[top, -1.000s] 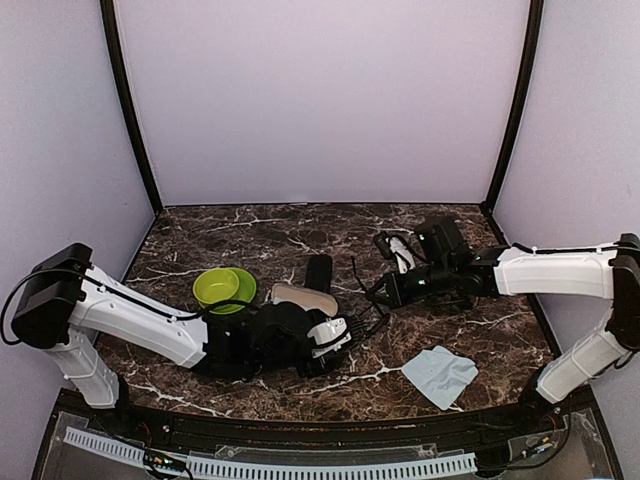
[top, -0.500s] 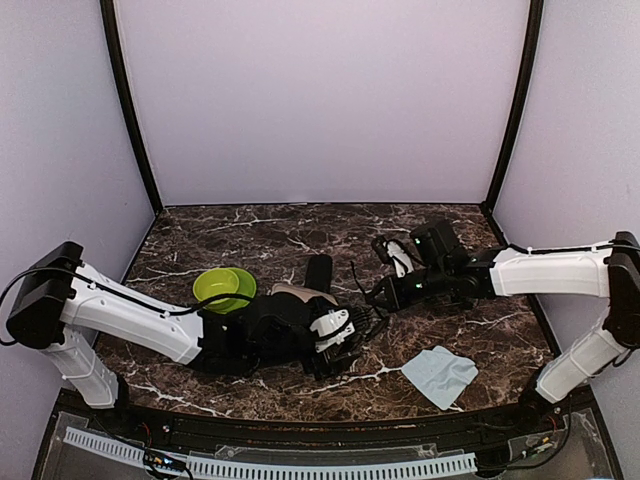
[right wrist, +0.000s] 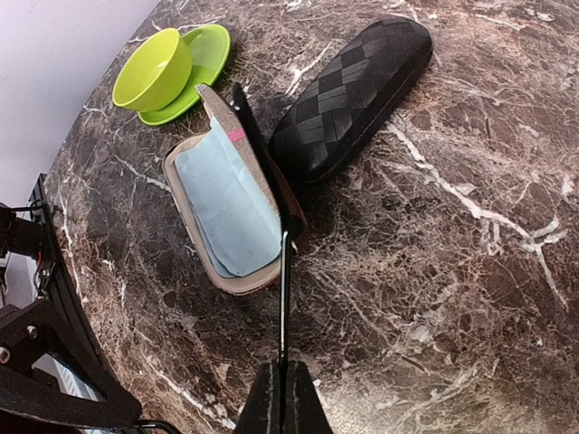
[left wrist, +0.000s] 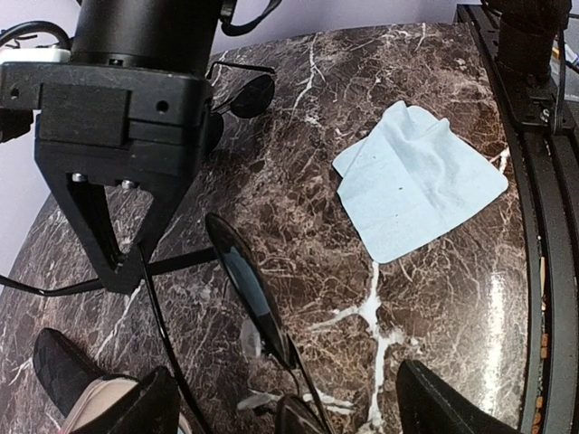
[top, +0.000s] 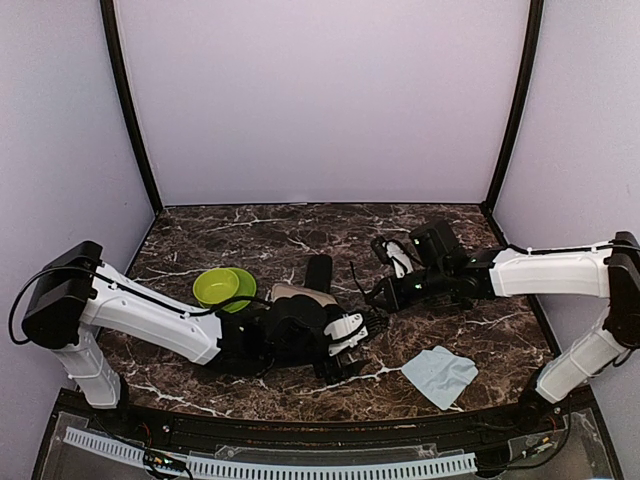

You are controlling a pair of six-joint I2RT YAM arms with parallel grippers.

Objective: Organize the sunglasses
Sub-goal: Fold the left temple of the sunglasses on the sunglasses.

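Right gripper (right wrist: 282,391) is pinched tight on the thin temple arm of the dark-lensed black wire-frame sunglasses (left wrist: 249,289), right by the open tan case (right wrist: 226,212) on the dark marble tabletop (left wrist: 425,298). Left gripper (left wrist: 298,398) is spread wide either side of the lenses.

Bright, even overhead light fills all three views. Top view: sharp, with evenly lit pale walls (top: 320,100) and only soft shadows on the dark marble table (top: 250,235). Left wrist view: a pale sheen lies on the table at right, a lens of the sunglasses (left wrist: 249,280) mirrors light, and the left gripper's fingers (left wrist: 448,402) blur at the bottom edge. Right wrist view: crisp, its edges slightly bowed.
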